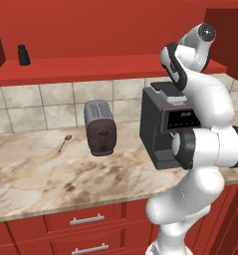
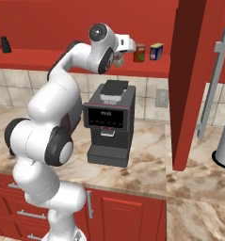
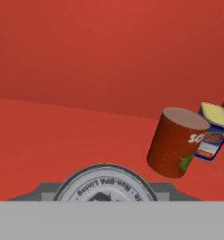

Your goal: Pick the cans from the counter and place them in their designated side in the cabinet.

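The arm is raised to the cabinet shelf (image 2: 62, 59), with the gripper (image 2: 117, 59) at shelf height just left of the two cans standing there. The gripper is clenched on a silvery can (image 3: 104, 185), whose printed top shows between the fingers in the hand view; in the right base view the same can appears as a small dull shape at the hand's end.

The dark red can (image 2: 139, 52) already stands on the shelf, with a blue-and-yellow can (image 2: 156, 51) just beside it on its far side. Both lean in the hand view, which reflects the hand's roll, not the cans' posture.

Judgement: the step in hand is setting the second can down beside the red one. To do it well, level the hand so the can's base meets the shelf flat, lower until it bears, and leave a clear gap to the red can. Release only once seated, then withdraw straight back, away from the neighbours.

The counter (image 1: 36, 169) carries a toaster (image 1: 100, 127), a spoon (image 1: 64, 142) and a coffee machine (image 2: 109, 124).
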Controlling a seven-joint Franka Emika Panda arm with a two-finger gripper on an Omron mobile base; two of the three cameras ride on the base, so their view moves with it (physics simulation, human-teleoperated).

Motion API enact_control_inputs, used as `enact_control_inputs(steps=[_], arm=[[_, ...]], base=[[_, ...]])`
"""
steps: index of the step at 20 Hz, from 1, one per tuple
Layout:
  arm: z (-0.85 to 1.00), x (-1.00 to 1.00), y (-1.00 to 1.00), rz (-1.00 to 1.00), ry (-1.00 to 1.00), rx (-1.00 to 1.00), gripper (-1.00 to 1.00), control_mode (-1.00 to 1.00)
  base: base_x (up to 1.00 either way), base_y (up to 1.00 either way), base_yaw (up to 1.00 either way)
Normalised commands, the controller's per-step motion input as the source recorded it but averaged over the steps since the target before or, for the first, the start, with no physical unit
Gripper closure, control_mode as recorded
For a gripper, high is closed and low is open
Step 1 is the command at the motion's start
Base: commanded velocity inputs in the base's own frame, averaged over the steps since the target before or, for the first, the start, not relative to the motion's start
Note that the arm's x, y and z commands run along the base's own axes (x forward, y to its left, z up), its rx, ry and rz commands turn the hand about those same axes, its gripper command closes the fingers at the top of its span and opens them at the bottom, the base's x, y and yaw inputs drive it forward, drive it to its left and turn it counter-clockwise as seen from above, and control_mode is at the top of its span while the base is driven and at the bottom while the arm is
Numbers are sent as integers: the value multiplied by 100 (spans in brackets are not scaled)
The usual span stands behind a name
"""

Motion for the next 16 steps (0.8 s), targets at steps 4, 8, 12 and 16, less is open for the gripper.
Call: enact_control_inputs(steps=[4, 8, 12, 16], arm=[[-3, 23, -6, -1, 0, 0, 100, -100], [-4, 24, -4, -1, 0, 0, 100, -100], [-11, 22, -4, 0, 0, 0, 100, -100], [-18, 19, -6, 0, 0, 0, 100, -100]], base=[[0, 0, 0], [0, 0, 0], [0, 0, 0], [0, 0, 0]])
